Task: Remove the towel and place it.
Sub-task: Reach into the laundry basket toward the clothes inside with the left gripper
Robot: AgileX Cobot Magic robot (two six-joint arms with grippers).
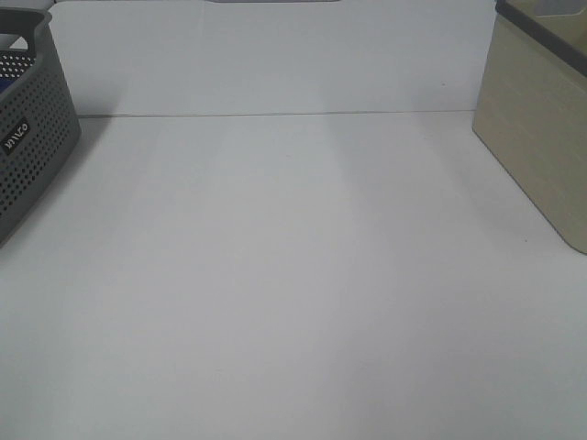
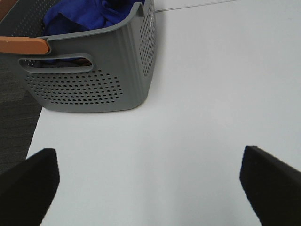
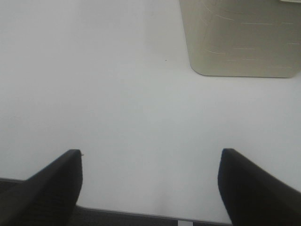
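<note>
**1. L gripper** point(image 2: 148, 157)
- Jaws: spread wide. The two dark fingers point(image 2: 28, 188) sit at opposite sides of the wrist view and grip nothing; only table point(image 2: 188, 94) shows btwn them.
- Pos.: above the white table top, clear of all objects.

**2. R gripper** point(image 3: 150, 155)
- Jaws: spread wide, narrower gap than the L unit, and grip nothing.
- Pos.: over the table's near edge; a dark strip shows past that edge, under the fingers point(image 3: 47, 188).

**3. Towel** point(image 2: 80, 16)
- Royal-blue cloth, bunched up inside the grey perforated basket point(image 2: 94, 80).
- Ref. L jaws: basket stands ahead of them, well apart and offset toward one finger. Its handle-slot wall faces the jaws.
- Towel touches neither gripper. Ref. R jaws: not in that wrist view.

**4. Other items**
- Orange-brown bar point(image 2: 23, 45) lies along the basket rim above the handle slot; cannot tell what it is.
- Beige bin point(image 3: 240, 42) stands ahead of the R jaws, offset toward one finger and well apart.
- High view: basket at the table's L edge, bin at its R edge, w/ open table btwn. Neither gripper shows in this view.
</note>
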